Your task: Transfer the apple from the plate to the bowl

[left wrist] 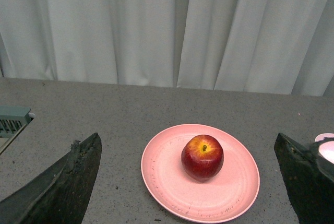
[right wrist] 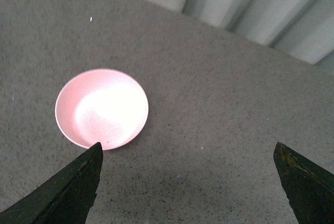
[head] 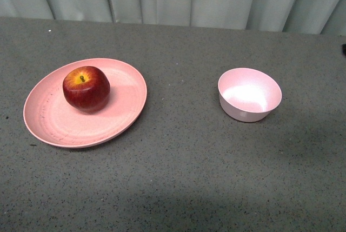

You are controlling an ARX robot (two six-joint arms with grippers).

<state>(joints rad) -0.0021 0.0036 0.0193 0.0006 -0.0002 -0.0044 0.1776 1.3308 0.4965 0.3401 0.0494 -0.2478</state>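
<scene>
Both spread wide: left pincer (left wrist: 187, 136) faces the apple (left wrist: 202, 157) on the plate (left wrist: 229, 192), right pincer (right wrist: 188, 144) the bowl (right wrist: 102, 108); curtain (left wrist: 156, 25) hangs beyond them.

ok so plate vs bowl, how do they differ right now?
Shape: the plate is wide and shallow; the bowl is much narrower and deep.
Finish: the plate is salmon pink with faint speckles and rings; the bowl is paler and plain.
Contents: the plate carries the apple; the bowl is empty.
Shared: both are round, pink and upright on the grey table.
</scene>
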